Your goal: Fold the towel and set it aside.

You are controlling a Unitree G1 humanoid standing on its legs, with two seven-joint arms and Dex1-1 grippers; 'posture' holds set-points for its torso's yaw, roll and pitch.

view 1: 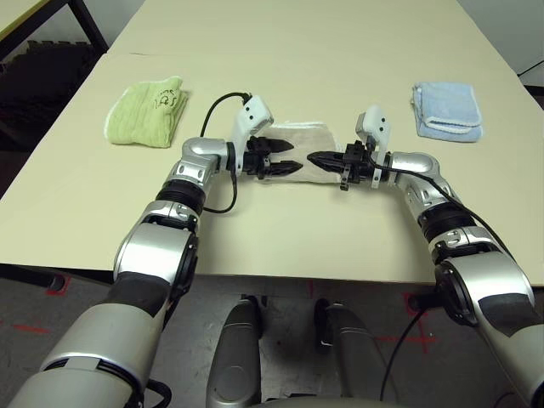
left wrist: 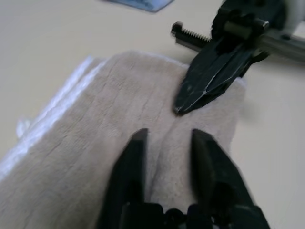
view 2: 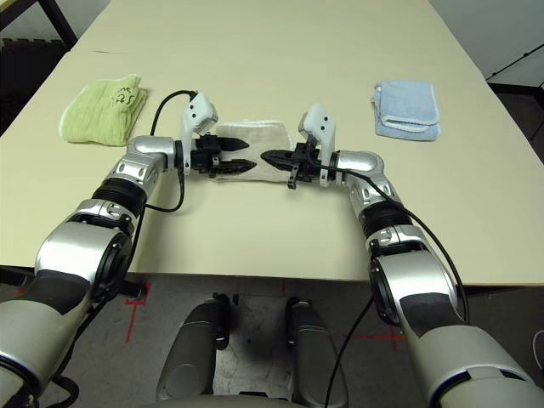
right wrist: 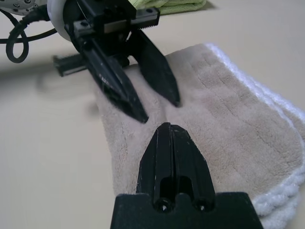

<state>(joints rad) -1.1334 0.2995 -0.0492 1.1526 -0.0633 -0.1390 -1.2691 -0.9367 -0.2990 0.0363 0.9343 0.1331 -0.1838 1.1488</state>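
Observation:
The beige towel (view 1: 310, 138) lies folded in the middle of the table (view 1: 280, 229), its white stitched edge (right wrist: 281, 200) showing along one side. My left gripper (view 1: 296, 157) reaches in from the left, its two black fingers a little apart and their tips down on the cloth (left wrist: 95, 157). My right gripper (view 1: 313, 159) comes in from the right, shut, with its tip (right wrist: 164, 126) resting on the towel just in front of the left gripper (right wrist: 159, 110). Nothing sits between the right fingers.
A lime-green towel (view 1: 146, 113) lies folded at the far left and a light blue towel (view 1: 447, 110) at the far right. The table's near edge (view 1: 280, 274) runs just below both forearms. A black cable (view 1: 217, 106) loops from the left wrist.

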